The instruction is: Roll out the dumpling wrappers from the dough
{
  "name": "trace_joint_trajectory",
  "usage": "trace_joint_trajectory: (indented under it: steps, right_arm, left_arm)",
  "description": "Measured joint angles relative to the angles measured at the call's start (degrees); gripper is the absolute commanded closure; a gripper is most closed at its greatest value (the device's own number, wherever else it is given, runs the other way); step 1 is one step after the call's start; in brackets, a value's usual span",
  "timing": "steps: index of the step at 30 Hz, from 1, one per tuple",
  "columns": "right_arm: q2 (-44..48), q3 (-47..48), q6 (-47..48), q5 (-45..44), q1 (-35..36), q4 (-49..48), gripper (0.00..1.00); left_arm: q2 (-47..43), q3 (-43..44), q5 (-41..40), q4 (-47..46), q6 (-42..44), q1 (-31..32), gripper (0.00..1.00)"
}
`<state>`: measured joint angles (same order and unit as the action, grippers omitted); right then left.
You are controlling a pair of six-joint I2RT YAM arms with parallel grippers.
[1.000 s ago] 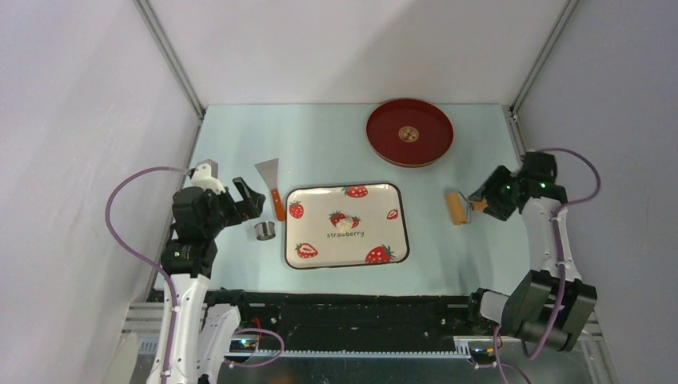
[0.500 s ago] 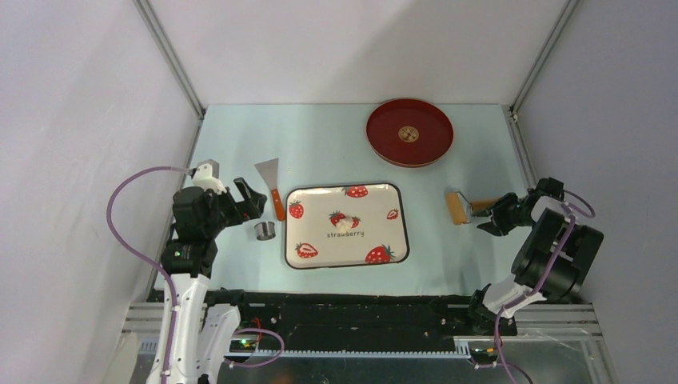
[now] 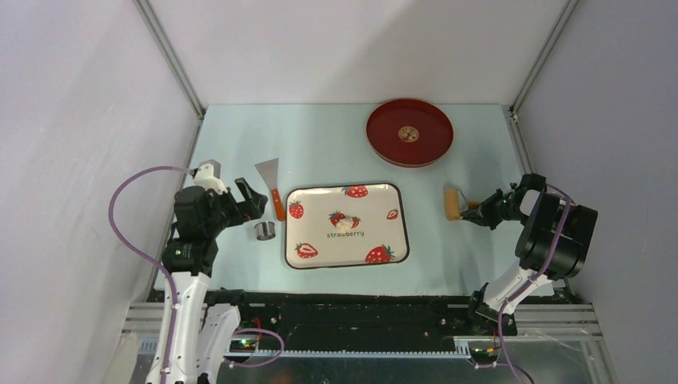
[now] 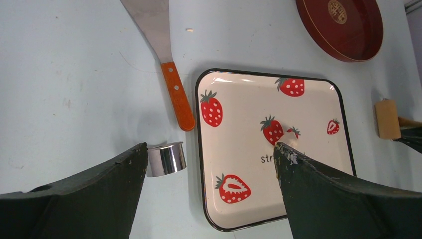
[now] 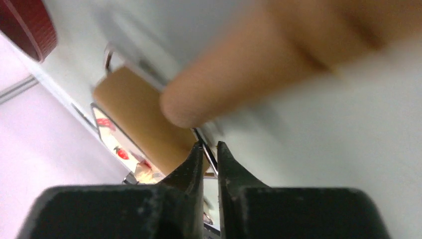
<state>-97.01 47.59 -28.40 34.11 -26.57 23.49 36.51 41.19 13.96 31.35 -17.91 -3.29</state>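
The right gripper [image 3: 478, 213] has come down from just above to the handle of the tan wooden roller [image 3: 453, 203]. Its jaws have narrowed to a slit, but whether they pinch it I cannot tell. The left gripper [image 3: 249, 200] still hangs wide open and empty above the small steel ring cutter [image 3: 265, 230]. The cream-white dough lump [image 3: 345, 224] lies unmoved at the middle of the strawberry-patterned rectangular plate [image 3: 320, 202].

One each: dough [image 3: 344, 225], plate [image 3: 320, 200], red tray [image 3: 389, 146], roller [image 3: 454, 204], scraper [image 3: 268, 171], ring cutter [image 3: 265, 230].
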Motion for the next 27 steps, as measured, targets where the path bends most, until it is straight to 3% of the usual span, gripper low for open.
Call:
trace_joint_trajectory:
  steps: [13, 18, 24, 27]
  right_arm:
    - [0.4, 1.3, -0.8, -3.9, 13.7, -1.5, 1.0]
    - [2.3, 1.3, -0.9, -7.4, 19.5, 1.9, 1.0]
    - [5.0, 1.2, 2.7, -11.3, 20.7, 8.3, 1.0]
    - [5.9, 1.0, 5.0, -12.3, 21.6, 11.3, 0.9]
  left_arm:
    - [0.3, 0.0, 0.2, 0.0, 0.0, 0.0, 0.0]
    - [0.3, 0.0, 0.2, 0.0, 0.0, 0.1, 0.0]
    - [0.3, 0.0, 0.3, -0.1, 0.0, 0.1, 0.0]
    - [0.3, 0.0, 0.3, -0.1, 0.0, 0.1, 0.0]
